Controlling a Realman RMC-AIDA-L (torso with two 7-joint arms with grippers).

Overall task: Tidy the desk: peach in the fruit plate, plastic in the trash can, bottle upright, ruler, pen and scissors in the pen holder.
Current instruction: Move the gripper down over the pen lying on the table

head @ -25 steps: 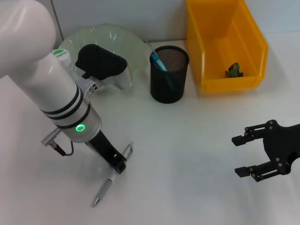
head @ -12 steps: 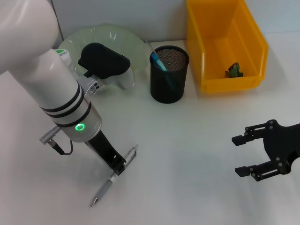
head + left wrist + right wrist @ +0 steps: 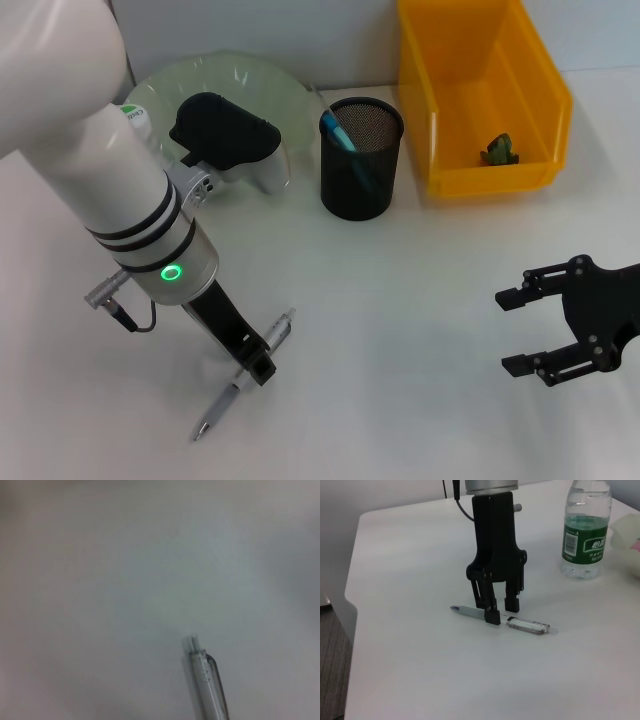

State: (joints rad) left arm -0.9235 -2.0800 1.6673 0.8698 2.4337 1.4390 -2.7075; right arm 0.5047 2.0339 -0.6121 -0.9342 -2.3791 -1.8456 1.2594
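From the head view, the black left gripper [image 3: 250,360] stands low over the slim grey-and-clear pen [image 3: 243,375] lying on the white desk [image 3: 400,300] at near left, well short of the black mesh pen holder [image 3: 361,171] farther back; a good pick wants the fingers squarely across the barrel near its middle before closing, while the right gripper [image 3: 527,330] hangs idle at near right, fingers spread. The left wrist view shows only the pen's clicker end [image 3: 206,677], none of that arm's fingers. In the right wrist view the left gripper's fingers [image 3: 493,615] straddle the pen [image 3: 520,624] beside the upright green-labelled bottle [image 3: 585,527], but real contact is hard to judge.
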